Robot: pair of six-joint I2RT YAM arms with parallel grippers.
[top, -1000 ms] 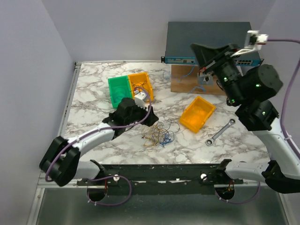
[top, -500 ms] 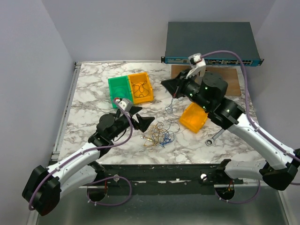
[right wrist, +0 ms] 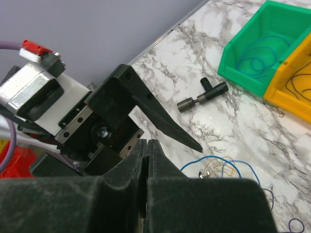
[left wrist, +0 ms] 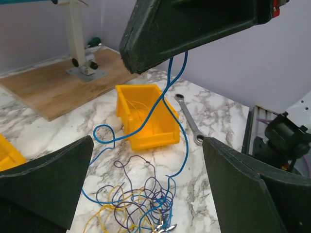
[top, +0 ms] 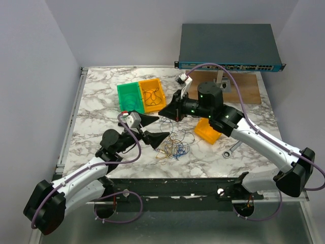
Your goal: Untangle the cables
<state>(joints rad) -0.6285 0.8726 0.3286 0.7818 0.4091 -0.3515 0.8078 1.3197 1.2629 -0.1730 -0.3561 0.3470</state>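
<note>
Plain pale lilac walls [top: 127, 30] closed in the white, grey-veined marble tabletop [top: 96, 101] on three sides, under soft even light; a wooden board [top: 251, 94] lay at its back right.

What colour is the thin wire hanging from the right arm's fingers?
The wire is blue; the left wrist view shows it best.

The cables [top: 172, 146] are blue, yellow and dark; the table [top: 96, 96] white, grey-veined marble.
</note>
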